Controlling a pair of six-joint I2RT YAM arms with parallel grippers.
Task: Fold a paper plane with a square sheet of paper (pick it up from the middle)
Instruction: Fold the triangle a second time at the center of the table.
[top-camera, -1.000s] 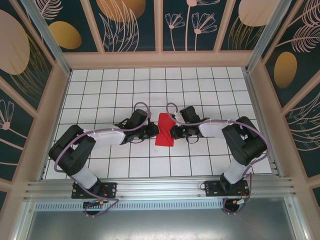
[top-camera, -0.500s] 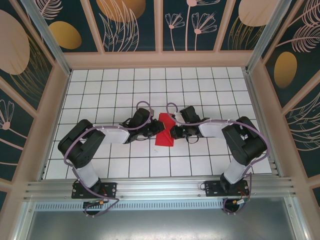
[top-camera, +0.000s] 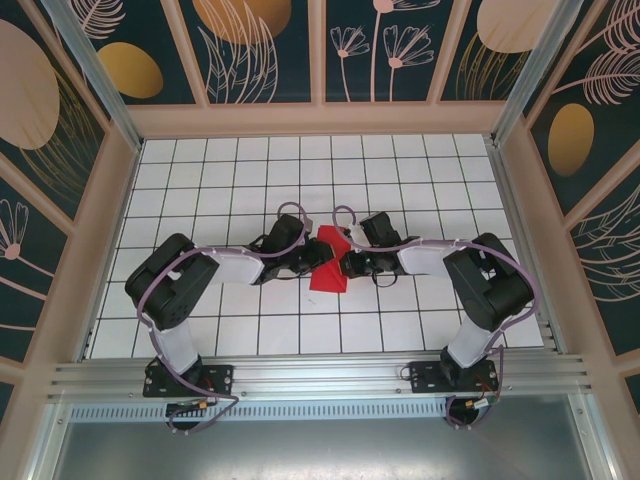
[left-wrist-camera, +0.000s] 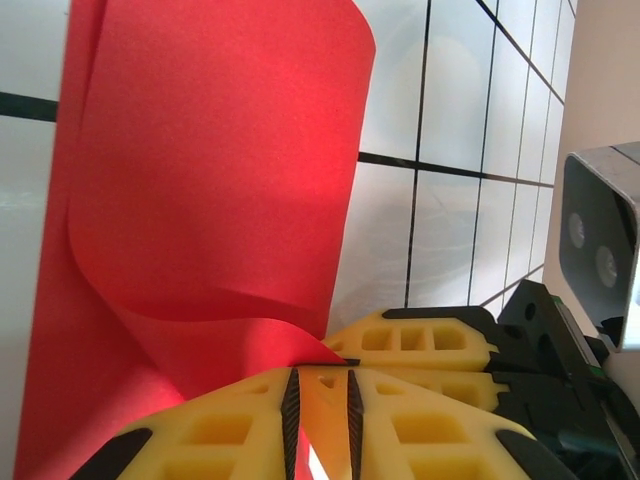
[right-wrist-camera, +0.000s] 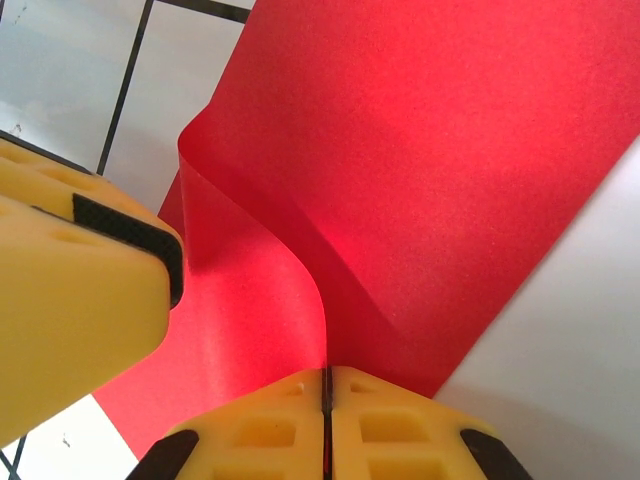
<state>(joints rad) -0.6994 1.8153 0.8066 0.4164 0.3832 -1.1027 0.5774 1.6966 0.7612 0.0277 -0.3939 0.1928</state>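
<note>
tugging could tear the square sheet of paper (left-wrist-camera: 220, 170), pinched tight by the right gripper (right-wrist-camera: 326, 375).

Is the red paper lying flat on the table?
No, the red paper curls up into a raised bend where the right hand pinches it.

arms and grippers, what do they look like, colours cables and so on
The left arm and right arm both have black joints, pale grey-white link shells and looping lilac cables. The left gripper and right gripper carry yellow fingers with rectangular cut-outs and black pad strips.
</note>
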